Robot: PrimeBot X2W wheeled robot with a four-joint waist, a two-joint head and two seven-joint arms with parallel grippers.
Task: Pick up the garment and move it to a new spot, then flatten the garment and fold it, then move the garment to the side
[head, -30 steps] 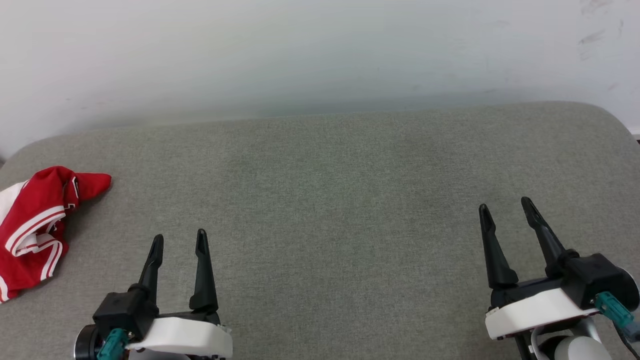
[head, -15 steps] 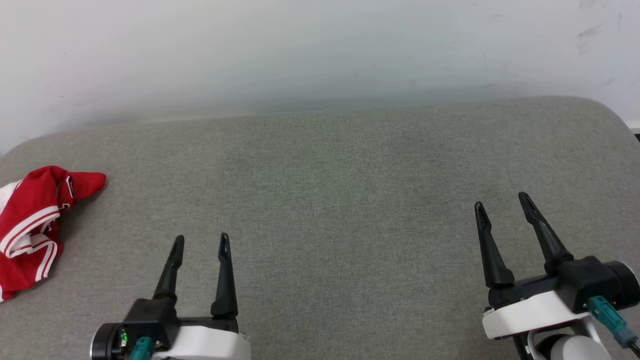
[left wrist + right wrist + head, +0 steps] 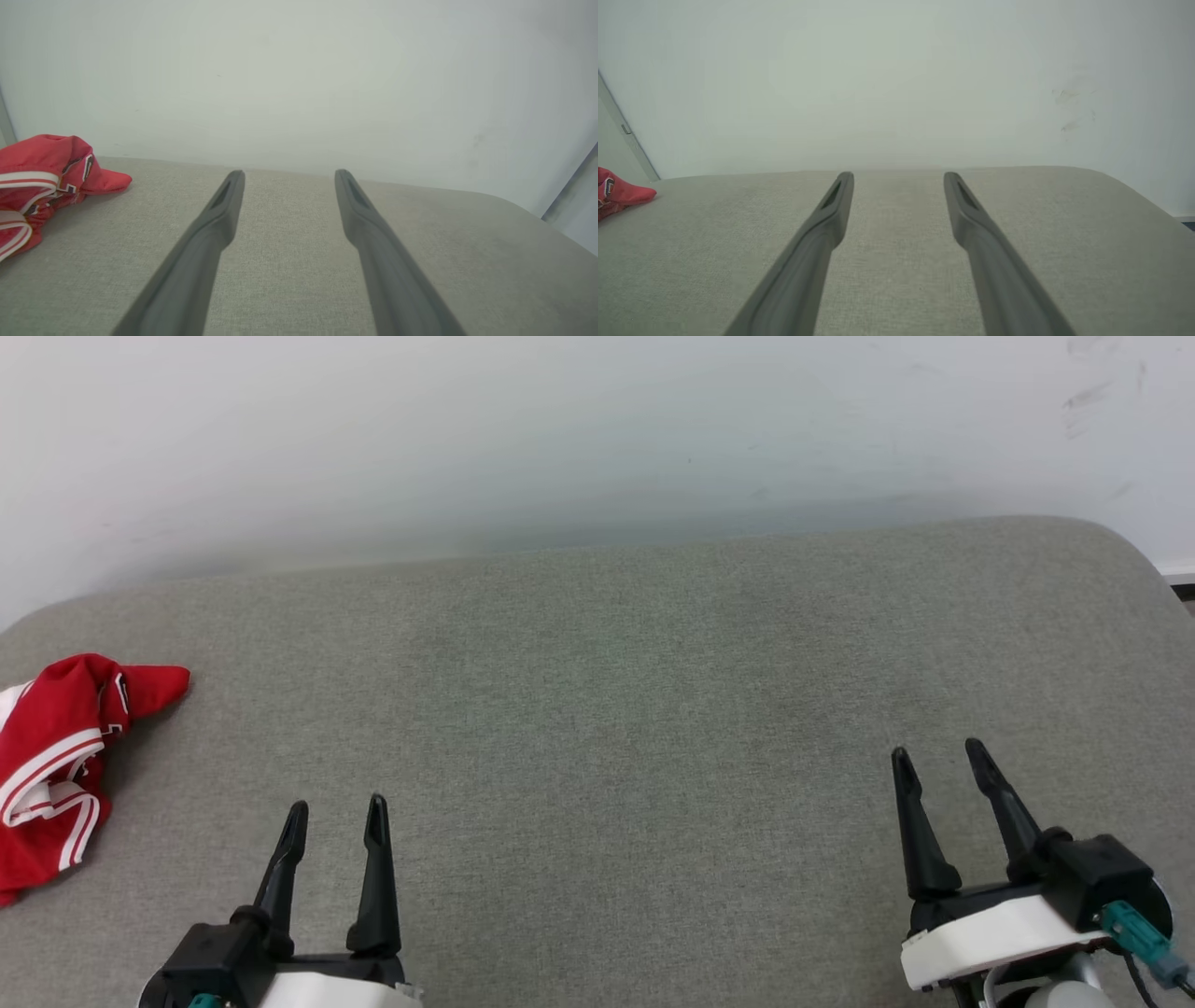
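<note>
The garment (image 3: pixel 56 756), red with white stripe trim, lies crumpled at the far left edge of the grey cushioned surface (image 3: pixel 616 709). It also appears at the left of the left wrist view as a bunched heap (image 3: pixel 42 182), and its tip pokes in at the left of the right wrist view (image 3: pixel 621 192). My left gripper (image 3: pixel 336 810) hovers at the lower left, right of the garment and apart from it, open with nothing between its fingers (image 3: pixel 219 210). At the lower right, my right gripper (image 3: pixel 938 754) is open too and holds nothing (image 3: pixel 899 179).
A pale wall (image 3: pixel 560 429) runs behind the surface's far edge. The surface's rounded right corner (image 3: pixel 1134 555) drops off beside a strip of floor. Bare grey fabric spreads between and beyond both grippers.
The camera has shifted a little. My left gripper swung right, then came back left and drew toward the bottom edge. My right gripper drew back slightly. The garment lies as before.
</note>
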